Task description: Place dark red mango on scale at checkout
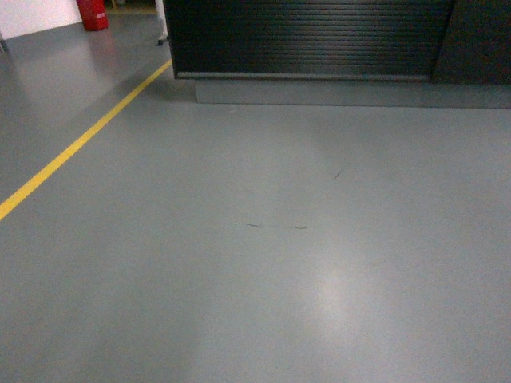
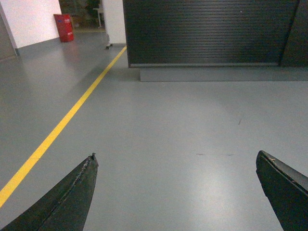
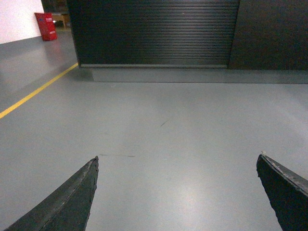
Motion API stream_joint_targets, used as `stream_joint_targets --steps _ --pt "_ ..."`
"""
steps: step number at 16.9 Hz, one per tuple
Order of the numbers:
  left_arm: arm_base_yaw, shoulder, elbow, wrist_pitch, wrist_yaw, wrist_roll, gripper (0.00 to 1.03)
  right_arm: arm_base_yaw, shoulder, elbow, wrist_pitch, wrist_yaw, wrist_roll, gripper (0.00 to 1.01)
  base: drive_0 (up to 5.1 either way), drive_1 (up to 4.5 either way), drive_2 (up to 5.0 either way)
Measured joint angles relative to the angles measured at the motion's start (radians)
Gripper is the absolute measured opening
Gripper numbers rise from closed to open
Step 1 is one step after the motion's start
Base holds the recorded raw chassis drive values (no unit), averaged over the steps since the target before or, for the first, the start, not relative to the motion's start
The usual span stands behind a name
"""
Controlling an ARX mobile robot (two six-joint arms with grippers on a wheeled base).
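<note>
You are facing a wide grey floor [image 1: 263, 263] with the checkout [image 1: 311, 36] standing at its far side, well apart from you; only its ribbed front and grey plinth [image 1: 319, 92] are showing. Its top is out of frame, so you are not seeing the scale at all. The mango is not showing in any view either: it is not on the floor ahead and not in either gripper. Driving on now would, I judge, bring you to the counter with nothing to weigh, so you should be finding the fruit first.

The ribbed panel is jutting forward of the plinth. Rolling in too close is risking a bump of the base against it before the arms are reaching over the top, and from this low angle you are not getting to judge the counter's height.

A yellow line [image 1: 80, 144] is running along the left toward a red bin [image 1: 93, 13] in the far corner; drifting left is taking you off the straight run to the counter.

The left gripper [image 2: 175, 192] is hanging over bare floor with its fingers spread wide and nothing between them. The right gripper [image 3: 177, 192] is doing the same, wide apart and empty. Neither is ready to carry anything yet.
</note>
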Motion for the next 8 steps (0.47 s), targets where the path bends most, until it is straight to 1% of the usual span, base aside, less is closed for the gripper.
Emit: stream_joint_targets --steps 2,8 --pt "0.000 0.000 0.000 -0.001 0.000 0.000 0.98 0.000 0.000 0.000 0.000 0.000 0.000 0.98 0.0 0.00 0.0" --pt "0.000 0.000 0.000 -0.002 0.000 0.000 0.98 0.000 0.000 0.000 -0.002 0.000 0.000 0.98 0.0 4.26 -4.2"
